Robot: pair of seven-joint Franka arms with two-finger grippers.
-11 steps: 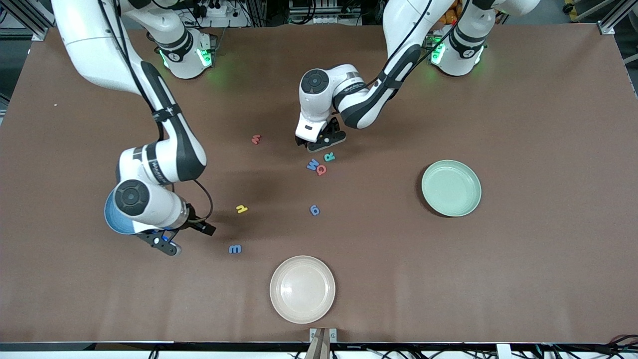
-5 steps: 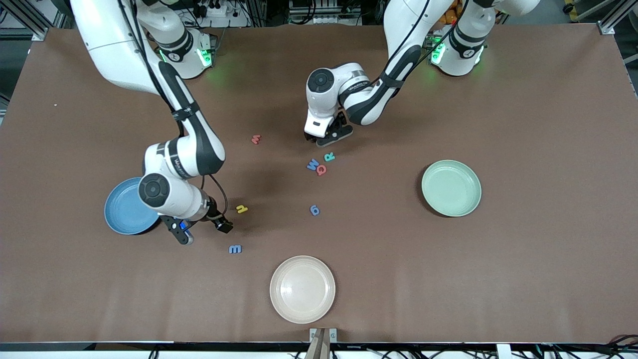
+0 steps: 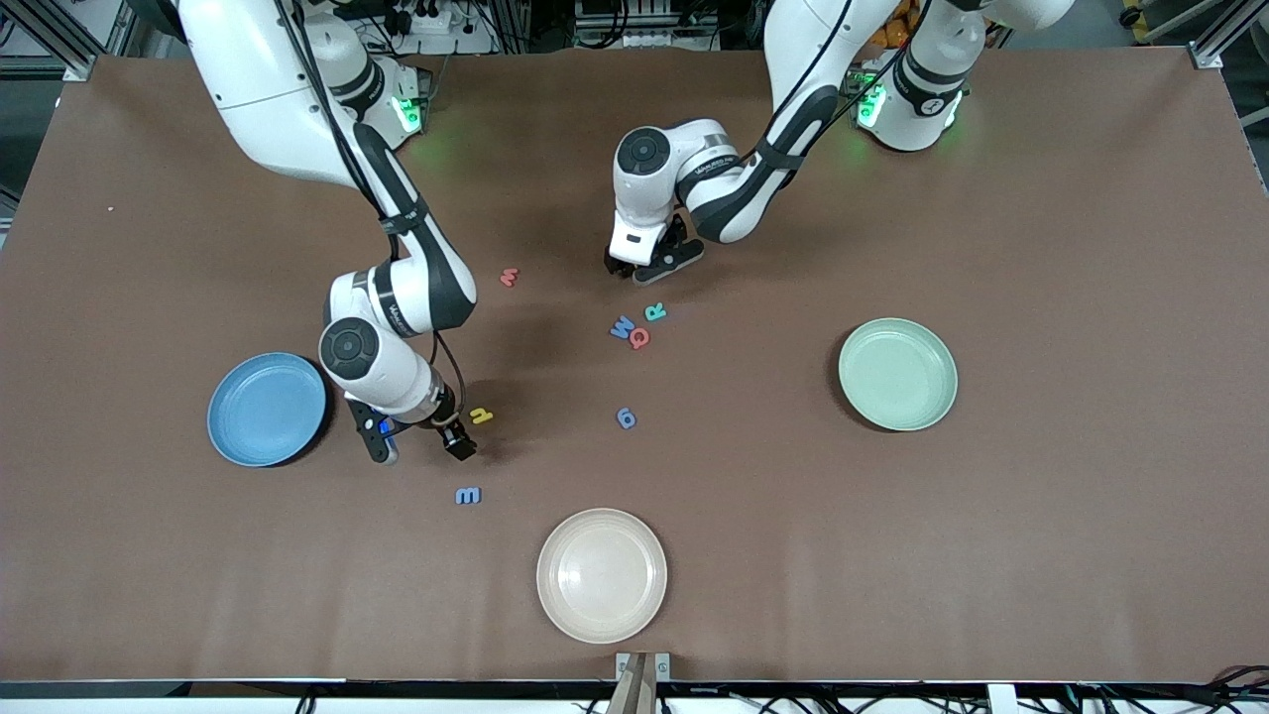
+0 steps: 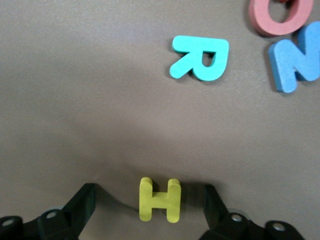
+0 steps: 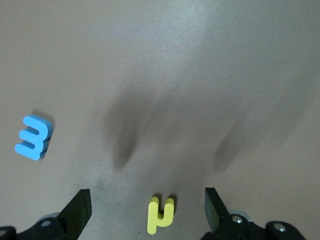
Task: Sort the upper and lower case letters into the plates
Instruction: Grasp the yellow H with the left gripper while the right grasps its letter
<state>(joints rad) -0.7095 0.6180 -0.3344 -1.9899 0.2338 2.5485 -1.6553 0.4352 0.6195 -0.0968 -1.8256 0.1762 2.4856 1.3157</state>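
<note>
**Two arms work a scatter of foam letters on the brown table**

We see the table (image 3: 1041, 555) spread wide beneath both arms. The sky blue plate (image 3: 266, 409) lies toward the right arm's end, the pale mint green plate (image 3: 897, 374) toward the left arm's end, and a cream-white plate (image 3: 601, 575) sits nearest the front camera, between them.

The right tool (image 3: 416, 444) hangs just beside the blue plate, its fingers spread wide; in its wrist view a yellow lowercase letter (image 5: 160, 215) lies on the table between them, untouched, with a blue m (image 5: 33, 137) well apart.

The left tool (image 3: 654, 268) hovers over the middle of the table, released too. Its wrist view shows a yellow H (image 4: 159, 200) lying between the open fingers, clear of both.

Near it lie a teal R (image 3: 655, 312), a blue letter (image 3: 622, 327) and a red one (image 3: 639, 339) touching each other. A blue letter (image 3: 626, 417) and a red m (image 3: 510, 277) lie apart.
</note>
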